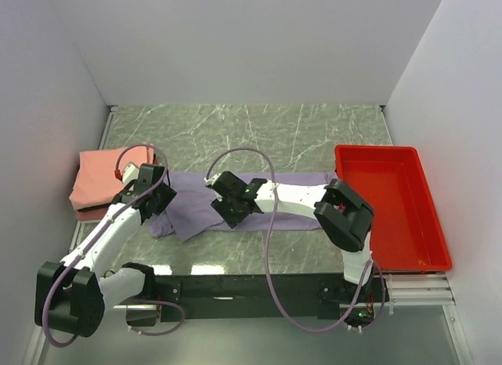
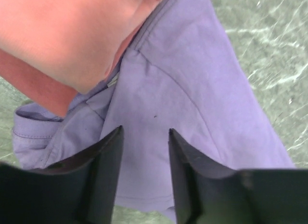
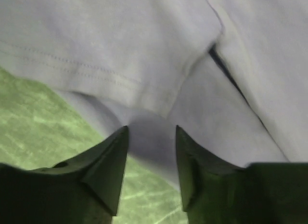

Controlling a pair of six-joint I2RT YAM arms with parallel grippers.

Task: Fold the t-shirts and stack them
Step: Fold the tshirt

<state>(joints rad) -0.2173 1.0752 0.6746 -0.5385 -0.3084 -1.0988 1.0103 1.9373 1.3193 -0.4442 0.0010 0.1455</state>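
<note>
Marble table (image 1: pixel 314 137) is spanned by the purple tee (image 1: pixel 192 216), its middle hidden under the right arm. The left gripper (image 2: pixel 144 132) and right gripper (image 3: pixel 151 130) are held parted over it, empty. At its left end pink tees (image 1: pixel 98 180) are stacked, their number unclear.

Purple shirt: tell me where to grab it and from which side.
Probably best to pinch its near edge from above, approaching from the near side. The purple shirt lies flat on the table, so only an edge gives a lip. Skip the left end: it is bunched by the pink stack.
</note>
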